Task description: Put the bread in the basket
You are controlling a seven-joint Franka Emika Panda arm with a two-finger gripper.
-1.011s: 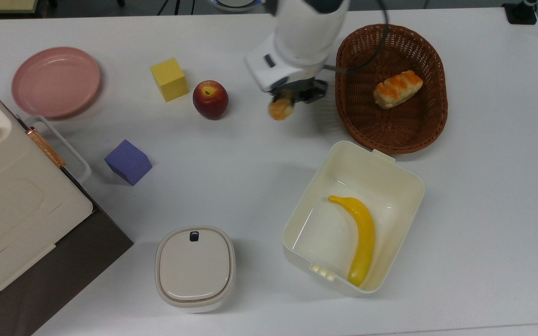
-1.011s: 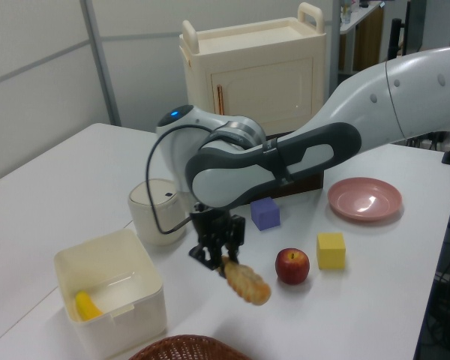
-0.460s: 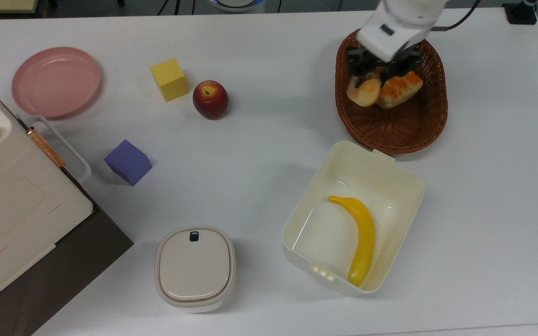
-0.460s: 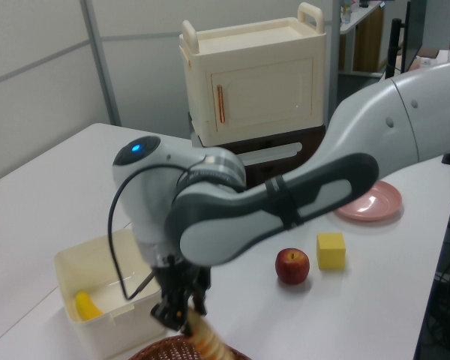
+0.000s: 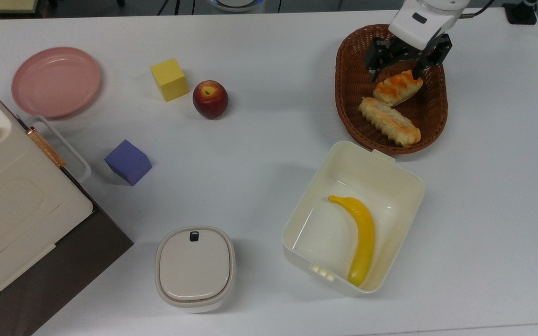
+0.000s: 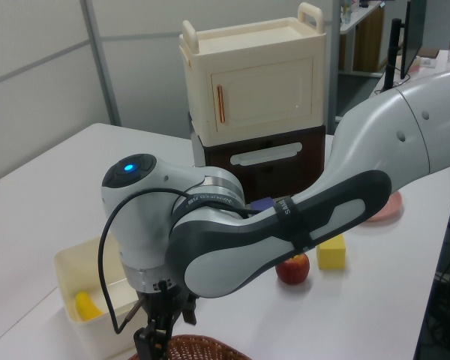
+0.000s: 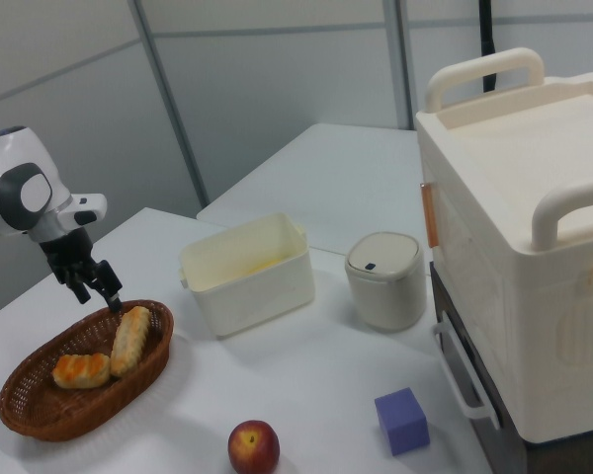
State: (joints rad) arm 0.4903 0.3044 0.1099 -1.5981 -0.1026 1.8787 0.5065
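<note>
bread (image 5: 389,121) lying in basket (image 5: 349,88), hand (image 5: 397,70) spread wide above, holding nothing

From the left view I see my arm (image 6: 285,225) arching across the white table (image 6: 52,172), its wrist pointing down at the table's near edge. The gripper (image 6: 156,339) hangs just above the basket (image 6: 202,349) rim there. A cream box (image 6: 90,281) holding a banana (image 6: 86,306) sits beside it. An apple (image 6: 292,268) and yellow cube (image 6: 331,251) lie nearer the table's right edge.
</note>
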